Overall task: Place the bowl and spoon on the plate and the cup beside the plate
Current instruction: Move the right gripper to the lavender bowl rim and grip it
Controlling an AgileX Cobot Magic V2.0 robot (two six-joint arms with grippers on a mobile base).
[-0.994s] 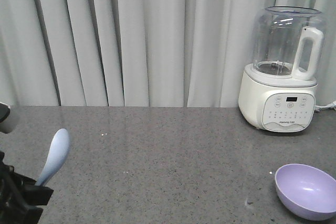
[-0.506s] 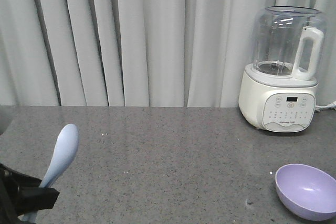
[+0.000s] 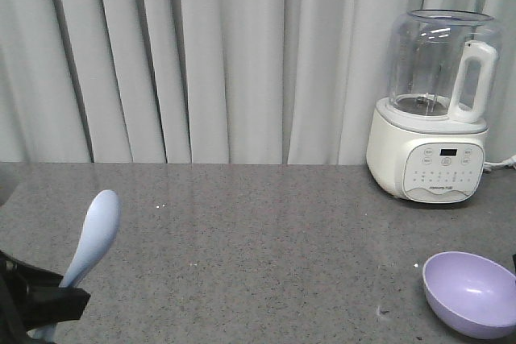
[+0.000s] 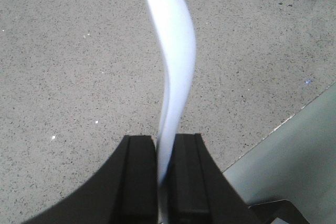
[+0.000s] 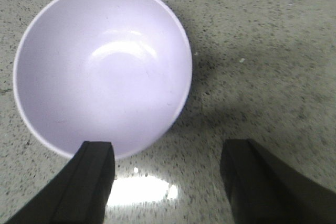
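Observation:
My left gripper [image 4: 166,142] is shut on the handle of the pale blue spoon [image 4: 172,61], which stands up out of the jaws with its scoop uppermost. In the front view that spoon [image 3: 90,235] is at the lower left, held above the counter by the dark left gripper [image 3: 50,305]. The lavender bowl [image 3: 471,293] rests upright on the counter at the lower right. The right gripper [image 5: 167,153] hovers open just beside the near rim of the bowl [image 5: 102,66], its left finger overlapping the rim. Plate and cup are out of view.
A white appliance with a clear jug [image 3: 433,110] stands at the back right of the grey speckled counter [image 3: 266,247]. Pleated curtains [image 3: 210,54] hang behind. The counter's edge [image 4: 283,124] runs close to the left gripper's right side.
The spoon rose and shifted slightly right with the left gripper between one second and half a second ago. Since then it has stayed still. The bowl has not moved.

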